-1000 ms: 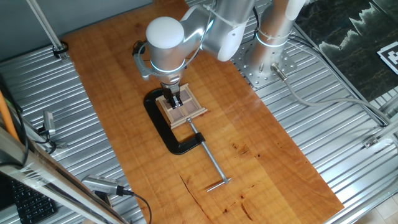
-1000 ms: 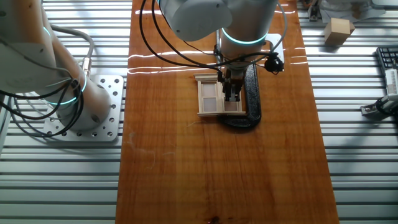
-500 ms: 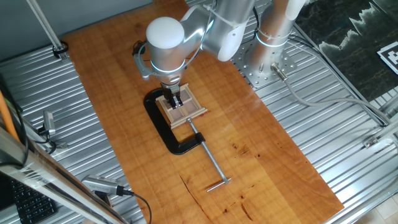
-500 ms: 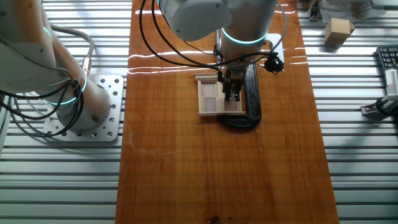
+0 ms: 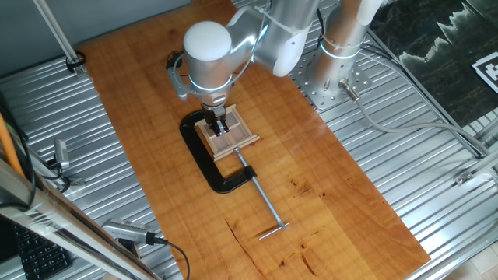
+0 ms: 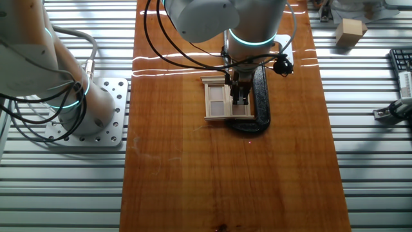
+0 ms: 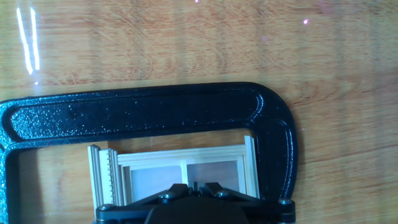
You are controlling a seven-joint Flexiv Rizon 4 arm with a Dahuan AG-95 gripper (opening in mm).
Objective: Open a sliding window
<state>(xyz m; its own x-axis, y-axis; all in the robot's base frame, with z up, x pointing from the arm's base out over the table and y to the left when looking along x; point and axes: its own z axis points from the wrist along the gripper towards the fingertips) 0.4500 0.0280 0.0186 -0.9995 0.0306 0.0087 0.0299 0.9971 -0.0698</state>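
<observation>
The sliding window (image 5: 231, 140) is a small light-wood frame with brownish panes, lying flat on the wooden table and held in a black C-clamp (image 5: 204, 159). It also shows in the other fixed view (image 6: 219, 102) and in the hand view (image 7: 180, 171). My gripper (image 5: 222, 127) stands straight down on the window's top face, near the pane closest to the clamp (image 6: 241, 103). In the hand view the fingers (image 7: 194, 185) are drawn close together with only a thin dark sliver between them, on the window's middle bar. The contact point itself is hidden by the hand.
The clamp's long metal screw (image 5: 263, 202) runs toward the table's near edge. The arm's base plate (image 6: 90, 113) stands beside the wooden board. A small wooden block (image 6: 351, 31) and a keyboard (image 6: 402, 67) lie on the ribbed metal surface.
</observation>
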